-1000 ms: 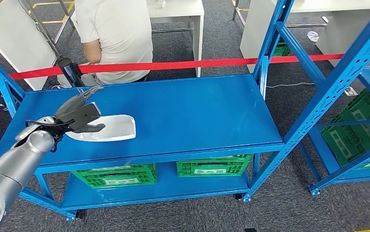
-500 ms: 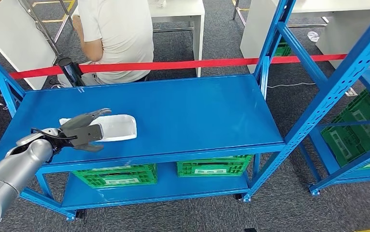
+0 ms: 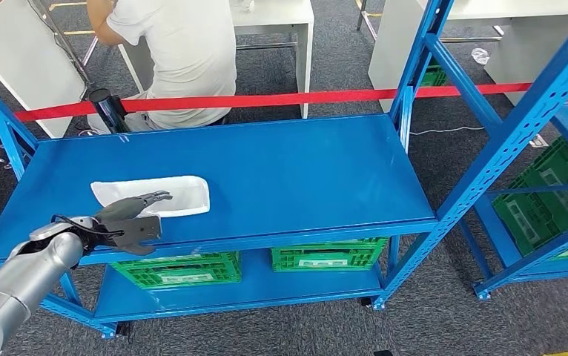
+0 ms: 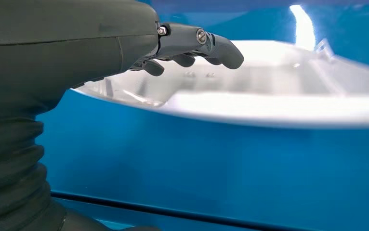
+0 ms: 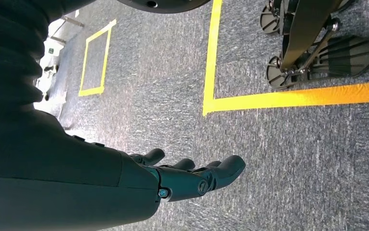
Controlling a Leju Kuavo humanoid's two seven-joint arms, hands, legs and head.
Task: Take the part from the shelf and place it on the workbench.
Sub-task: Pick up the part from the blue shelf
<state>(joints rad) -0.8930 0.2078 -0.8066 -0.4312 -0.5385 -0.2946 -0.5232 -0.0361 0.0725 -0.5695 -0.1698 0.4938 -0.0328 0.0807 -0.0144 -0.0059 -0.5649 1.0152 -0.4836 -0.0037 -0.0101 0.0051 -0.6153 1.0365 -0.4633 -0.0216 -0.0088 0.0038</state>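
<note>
The part, a flat white plastic tray-like piece (image 3: 155,195), lies on the blue workbench top (image 3: 281,170) near its front left. My left hand (image 3: 129,219) hovers at the bench's front edge just before the part, fingers apart and holding nothing. The left wrist view shows the white part (image 4: 269,91) lying on the blue surface beyond my fingers (image 4: 206,45), with a gap between them. My right hand (image 5: 187,175) hangs over the grey carpet with its fingers extended and nothing in it.
A person in a white shirt (image 3: 181,59) sits behind a red barrier tape (image 3: 281,98) beyond the bench. Green crates (image 3: 181,268) stand on the bench's lower shelf. A blue shelf rack (image 3: 518,126) with more green crates stands to the right.
My left hand has let go of the white part and drawn back toward the bench's front edge. The part now lies flat on the bench. The person's arm has shifted.
</note>
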